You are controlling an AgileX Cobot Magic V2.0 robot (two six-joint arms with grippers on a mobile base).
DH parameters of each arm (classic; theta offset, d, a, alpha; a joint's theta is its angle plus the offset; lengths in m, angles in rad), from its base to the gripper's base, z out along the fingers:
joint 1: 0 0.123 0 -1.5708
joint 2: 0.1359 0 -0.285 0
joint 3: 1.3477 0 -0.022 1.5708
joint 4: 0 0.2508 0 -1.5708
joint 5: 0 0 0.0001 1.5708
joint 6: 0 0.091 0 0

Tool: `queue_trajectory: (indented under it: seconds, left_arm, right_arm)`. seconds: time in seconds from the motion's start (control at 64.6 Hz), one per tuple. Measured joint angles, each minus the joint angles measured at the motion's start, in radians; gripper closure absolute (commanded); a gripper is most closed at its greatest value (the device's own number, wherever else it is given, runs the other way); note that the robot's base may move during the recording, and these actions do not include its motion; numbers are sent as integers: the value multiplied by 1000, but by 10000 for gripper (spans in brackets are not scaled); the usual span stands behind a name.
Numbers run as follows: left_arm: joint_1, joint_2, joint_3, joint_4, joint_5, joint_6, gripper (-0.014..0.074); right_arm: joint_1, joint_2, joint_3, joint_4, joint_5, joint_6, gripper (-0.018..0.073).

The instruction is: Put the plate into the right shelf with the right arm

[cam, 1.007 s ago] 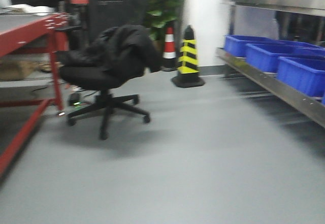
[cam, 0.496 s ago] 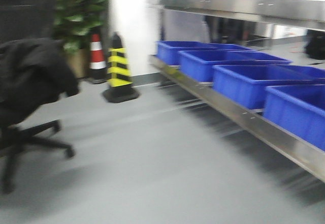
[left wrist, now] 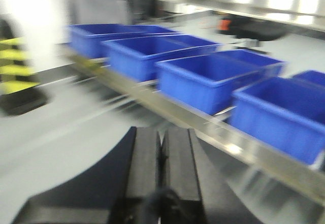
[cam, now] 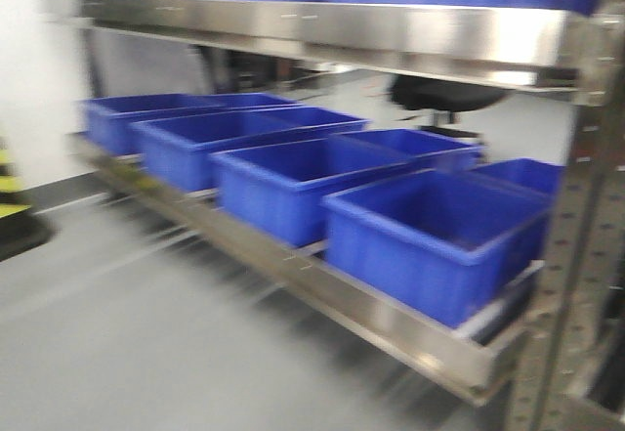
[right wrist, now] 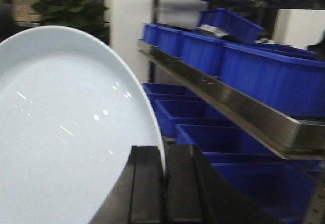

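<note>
In the right wrist view the pale blue-white plate (right wrist: pixel 61 127) fills the left half of the picture, held on edge. My right gripper (right wrist: pixel 163 155) is shut on the plate's rim, one black finger on each face. The right shelf (right wrist: pixel 238 107), a stainless-steel rack, runs along the right of that view with blue bins on its levels. The front view shows the same right shelf (cam: pixel 371 309) close ahead, with a perforated upright (cam: pixel 571 255) at the right. My left gripper (left wrist: pixel 161 137) is shut with nothing in it, hanging over the grey floor beside the rack.
Several blue plastic bins (cam: pixel 430 236) stand in a row on the lower shelf level, more on the level above. A yellow-and-black cone (left wrist: pixel 18 76) stands at the far left on the grey floor (cam: pixel 117 333). A potted plant (right wrist: pixel 71 5) is behind the plate.
The front view has swung right: the red table, the office chair and the red-and-white cone have slid out to the left, and the steel rack with blue bins now fills the picture.
</note>
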Motion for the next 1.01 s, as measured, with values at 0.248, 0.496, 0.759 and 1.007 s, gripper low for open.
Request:
queue_trajectory:
  seconds: [0.248, 0.496, 0.759, 1.007]
  left_arm:
    - [0, 0, 0, 0, 0, 0, 643]
    - [0, 0, 0, 0, 0, 0, 643]
    - [0, 0, 0, 0, 0, 0, 643]
    - [0, 0, 0, 0, 0, 0, 643]
  right_arm:
    - [0, 0, 0, 0, 0, 0, 490]
    - [0, 0, 0, 0, 0, 0, 490]
    - [0, 0, 0, 0, 0, 0, 490]
    - [0, 0, 0, 0, 0, 0, 490]
